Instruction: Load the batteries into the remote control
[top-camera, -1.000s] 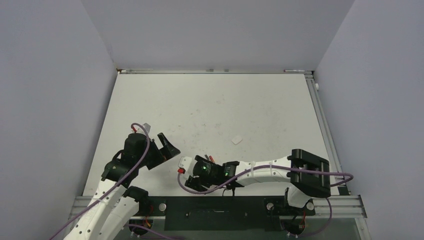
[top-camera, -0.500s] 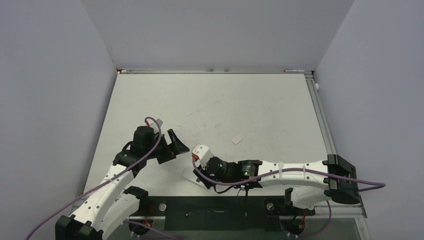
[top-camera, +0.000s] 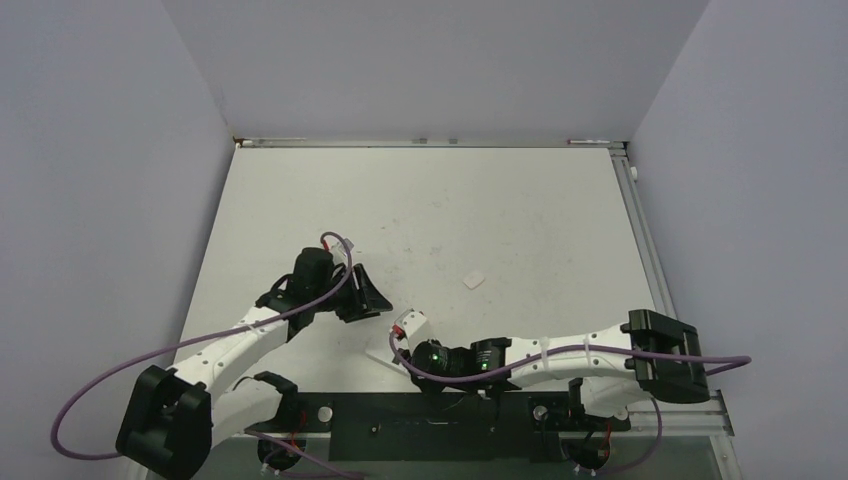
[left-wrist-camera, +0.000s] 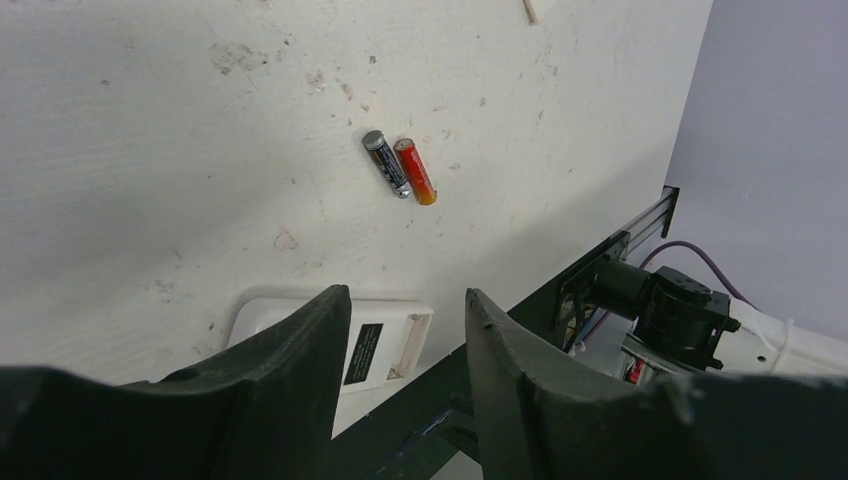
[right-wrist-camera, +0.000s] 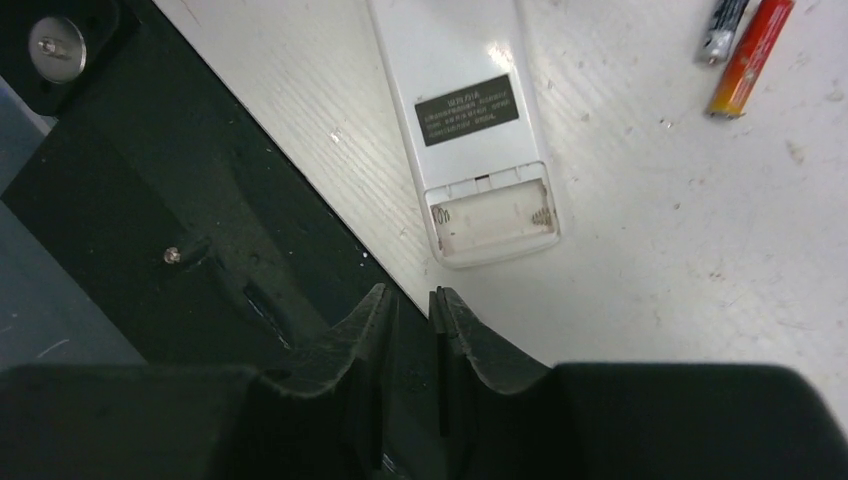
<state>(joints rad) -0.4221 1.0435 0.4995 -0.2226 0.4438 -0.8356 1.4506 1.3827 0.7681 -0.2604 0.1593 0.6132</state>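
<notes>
The remote control lies back up near the table's front edge, its label showing and its battery compartment uncovered and empty. It also shows in the left wrist view as the remote control. Two batteries lie side by side just beyond it: a dark one and a reddish one, seen again as the dark battery and the reddish battery. My left gripper hovers open above the remote, holding nothing. My right gripper is nearly shut, empty, over the table's front edge beside the remote's compartment end.
A small loose white chip lies further back on the table. The black front rail runs right under my right gripper. Grey walls close in the table on three sides.
The left gripper moved right toward the remote and its jaws narrowed. The right arm swung down toward the front edge and its jaws closed to a thin slit.
</notes>
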